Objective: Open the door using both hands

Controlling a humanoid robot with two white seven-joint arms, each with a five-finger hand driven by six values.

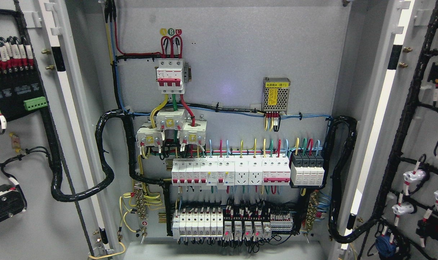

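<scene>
An electrical cabinet stands with both doors swung wide. The left door (31, 144) shows its inner face with black wiring and a green terminal block. The right door (417, 144) also shows its inner side, carrying black cable looms and white connectors. Between them the grey back panel (233, 54) is exposed, with a red-and-white main breaker (170, 76), rows of white breakers (230, 171) and a small perforated power supply (275, 94). Neither of my hands or arms appears anywhere in the head view.
Thick black cable bundles (107, 173) loop from each door hinge side into the cabinet. A lower row of breakers and relays (222, 224) sits near the cabinet floor. The cabinet's bottom ledge (222, 251) runs along the lower edge.
</scene>
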